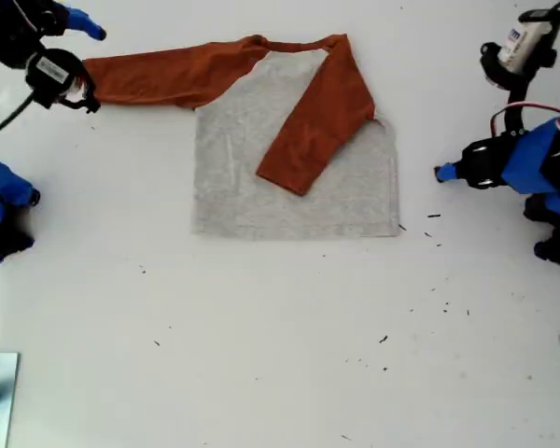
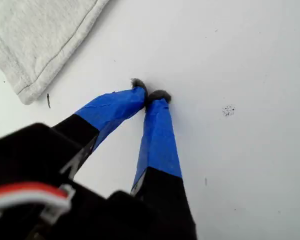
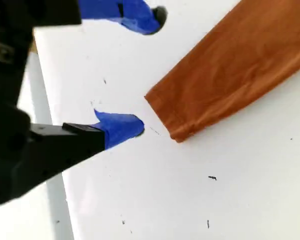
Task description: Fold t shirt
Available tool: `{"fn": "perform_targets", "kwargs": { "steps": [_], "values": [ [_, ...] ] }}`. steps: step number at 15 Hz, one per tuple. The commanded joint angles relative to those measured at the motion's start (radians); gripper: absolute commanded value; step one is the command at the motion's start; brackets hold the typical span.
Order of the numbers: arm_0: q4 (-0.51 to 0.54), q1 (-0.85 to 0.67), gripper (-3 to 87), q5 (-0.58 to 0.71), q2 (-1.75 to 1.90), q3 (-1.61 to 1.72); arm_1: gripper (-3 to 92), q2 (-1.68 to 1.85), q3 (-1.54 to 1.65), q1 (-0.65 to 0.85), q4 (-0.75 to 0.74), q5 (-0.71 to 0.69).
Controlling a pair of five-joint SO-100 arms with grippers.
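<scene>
The t shirt (image 1: pixel 294 177) lies flat on the white table (image 1: pixel 280 355), print side hidden; one orange sleeve (image 1: pixel 322 121) is already folded across the grey body; the other sleeve (image 1: pixel 159 79) reaches out flat toward the exterior view's left.

My second gripper (image 3: pixel 149 72) sits right by that sleeve's cuff (image 3: pixel 170 117) with its jaws spread wide and nothing between them; my first gripper (image 2: pixel 151 95) rests near the shirt's bottom corner (image 2: pixel 25 92), its tips pressed together on bare table.

The cuff lies just beside the jaws, not inside them, so a squeeze here could catch only air; a pinch that is too shallow could let the sleeve slip out halfway; a hard pull could drag the whole shirt and undo the folded sleeve.
</scene>
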Motion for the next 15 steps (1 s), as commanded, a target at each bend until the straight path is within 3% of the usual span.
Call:
{"fn": "perform_targets", "kwargs": {
  "steps": [1, 4, 8, 10, 12, 15],
  "values": [
    [-0.124, -0.067, 26.9, 0.025, -0.129, 0.041, 3.5, 0.008, 0.003, -0.005, 0.008, 0.009],
    [-0.272, -0.146, 23.9, 0.061, -0.221, 0.13, 3.5, 0.029, 0.009, -0.017, 0.014, 0.011],
    [-0.376, -0.133, -0.1, 0.127, -0.318, 0.127, 3.5, 0.048, 0.014, -0.017, 0.018, 0.006],
    [-0.339, -0.063, -0.4, 0.121, -0.15, 0.107, 3.5, 0.048, 0.014, -0.014, 0.018, 0.008],
    [-0.201, 0.066, -0.4, 0.061, 0.025, -0.017, 3.5, 0.048, 0.015, -0.014, 0.02, 0.011],
    [-0.107, 0.449, -0.4, -0.121, 0.009, -0.393, 3.5, 0.048, 0.015, -0.011, 0.02, 0.014]
  ]
}}
